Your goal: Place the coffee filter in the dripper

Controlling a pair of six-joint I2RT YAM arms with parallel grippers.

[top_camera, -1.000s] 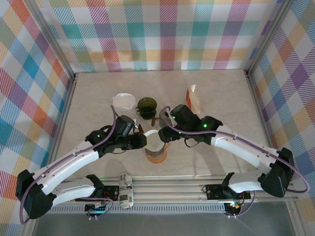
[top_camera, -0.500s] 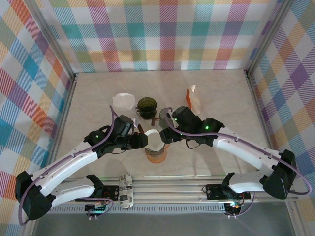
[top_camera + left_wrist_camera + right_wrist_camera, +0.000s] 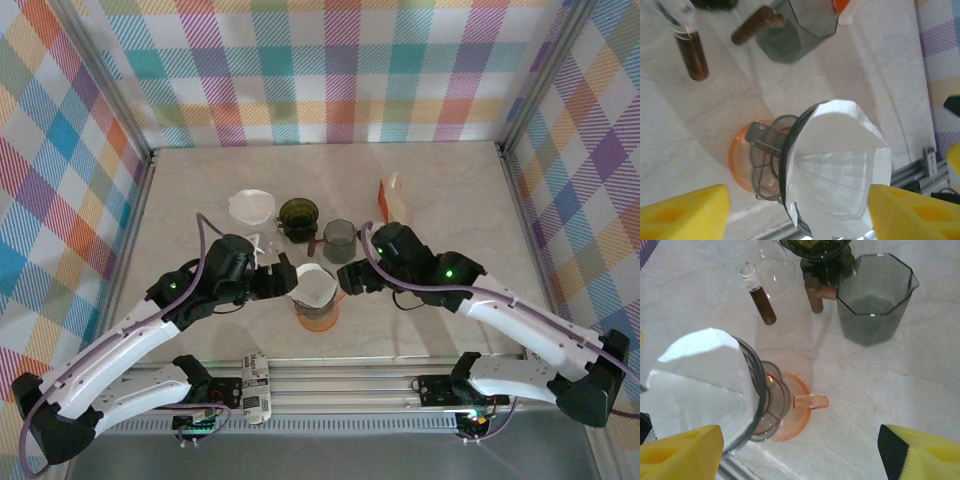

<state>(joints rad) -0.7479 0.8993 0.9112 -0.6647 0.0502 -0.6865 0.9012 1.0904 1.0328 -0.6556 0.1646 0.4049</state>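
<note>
The white paper coffee filter [image 3: 315,285] sits in the glass dripper [image 3: 318,308], which stands on an orange base near the table's front. Its edge rises above the dark rim. In the left wrist view the filter [image 3: 840,165] fills the dripper's mouth [image 3: 786,160]. My left gripper [image 3: 283,282] is just left of it, open, its yellow fingertips [image 3: 685,212] wide on either side and not touching. My right gripper [image 3: 350,277] is just right of the dripper, open and holding nothing. The right wrist view has the filter [image 3: 700,380] at lower left.
Behind the dripper stand a grey octagonal glass cup [image 3: 338,240] with a wooden handle, a dark green dripper and a clear glass vessel [image 3: 252,207]. The clear vessel has a brown wooden handle. An orange-and-white carton [image 3: 393,198] is at the back right.
My left gripper has opened and let go of the filter, which stays in the dripper. Both arms have drawn back a little, left to the left and right to the right.
</note>
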